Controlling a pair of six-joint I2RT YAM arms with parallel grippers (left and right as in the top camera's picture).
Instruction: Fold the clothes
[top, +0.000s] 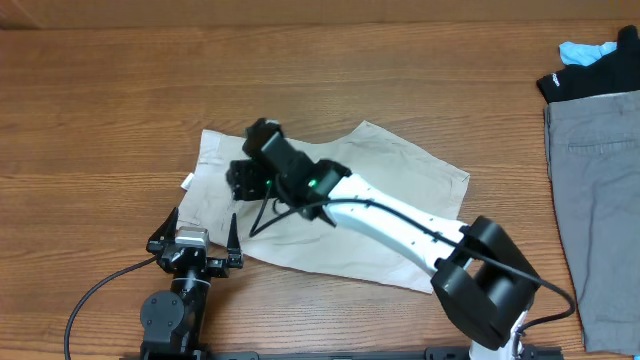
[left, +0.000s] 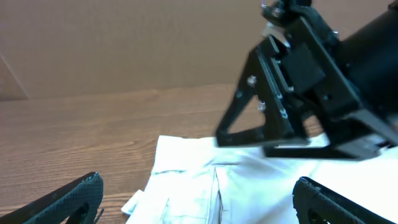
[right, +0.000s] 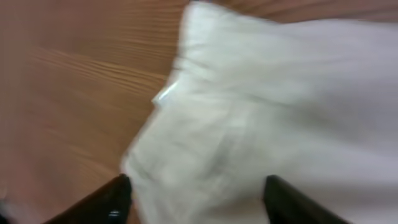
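The clothes, pale beige shorts (top: 410, 170), lie spread on the wooden table, with a small white label (top: 187, 181) sticking out at their left edge. My right gripper (top: 243, 178) reaches across them to their left part. In the right wrist view its jaws (right: 198, 186) stand apart over the blurred cloth (right: 261, 112), gripping nothing. My left gripper (top: 203, 222) is wide open at the near left edge of the shorts, its jaws (left: 199, 183) empty on either side of a pocket seam (left: 217, 193). The right gripper's black body (left: 298, 81) fills the left wrist view's upper right.
A pair of grey shorts (top: 595, 200) lies along the right edge of the table. A black garment (top: 590, 75) and a light blue cloth (top: 585, 48) lie at the far right corner. Bare wood (top: 100, 120) stretches to the left and behind.
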